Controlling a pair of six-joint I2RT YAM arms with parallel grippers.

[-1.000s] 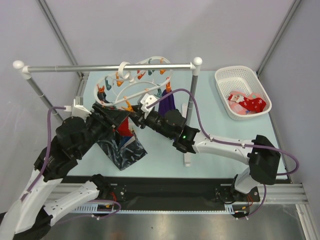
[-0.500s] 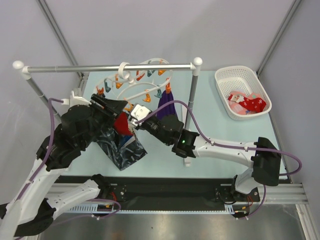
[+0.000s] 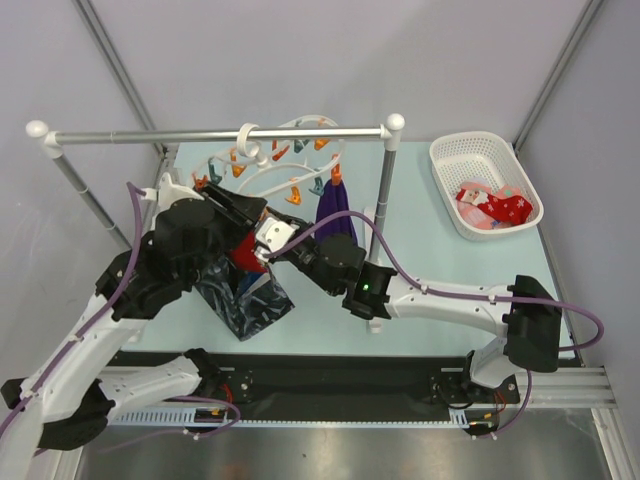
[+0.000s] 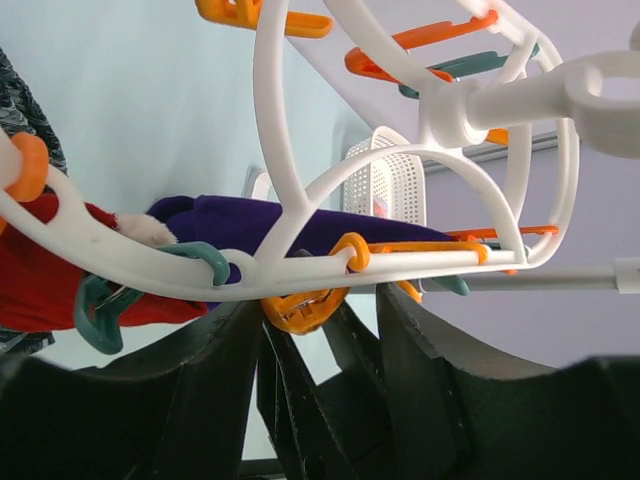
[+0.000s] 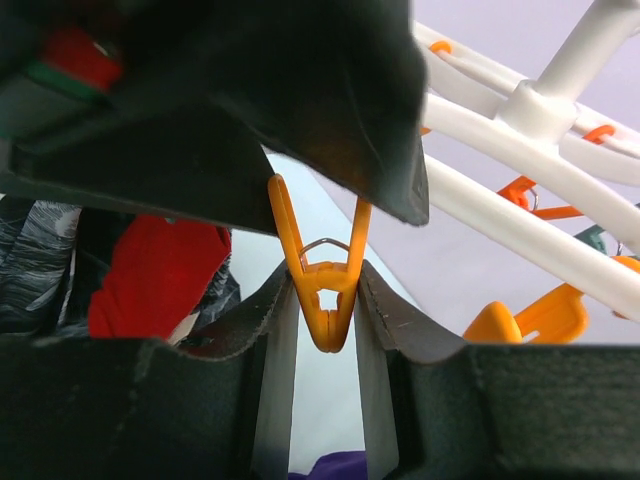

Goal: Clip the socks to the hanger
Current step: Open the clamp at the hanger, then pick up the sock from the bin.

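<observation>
Pinching an orange clothespin (image 5: 326, 300) w/ my right gripper (image 5: 325, 285): both fingers pressed on its narrow end, far legs splayed in a V, so I judge the mouth is sprung for cloth. My left gripper (image 4: 320, 312) sits right under the hanger (image 4: 265, 120) rim, fingers part-way apart, clamping nothing I can see. An orange pin loop (image 4: 305, 310) hangs btw them.

Hanger hooks over the rail (image 3: 150, 136), mid-table. Red sock (image 5: 155, 275) lies below the hanger, on the navy marbled cloth (image 3: 240, 300); purple cloth (image 3: 335, 208) dangles beside. Teal pin (image 4: 90, 315) sits on the rim, clear of the sock. More socks (image 3: 495, 208) lie in the basket (image 3: 462, 155), far right, bunched together.

Handling, my guess: sock = light, limp, stretchy knit, no shape of its own; it'll sag and fold if I take it mid-body. Best hold is the cuff, a doubled edge thick enough for a pin to bite w/o slipping. Pin = stiff plastic, springy, smooth; squeeze square on the tail or it squirts out sideways. Hanger = v. light, swings and tilts on its hook at any push, so one arm prob. has to steady the rim while the other feeds the cuff in.
</observation>
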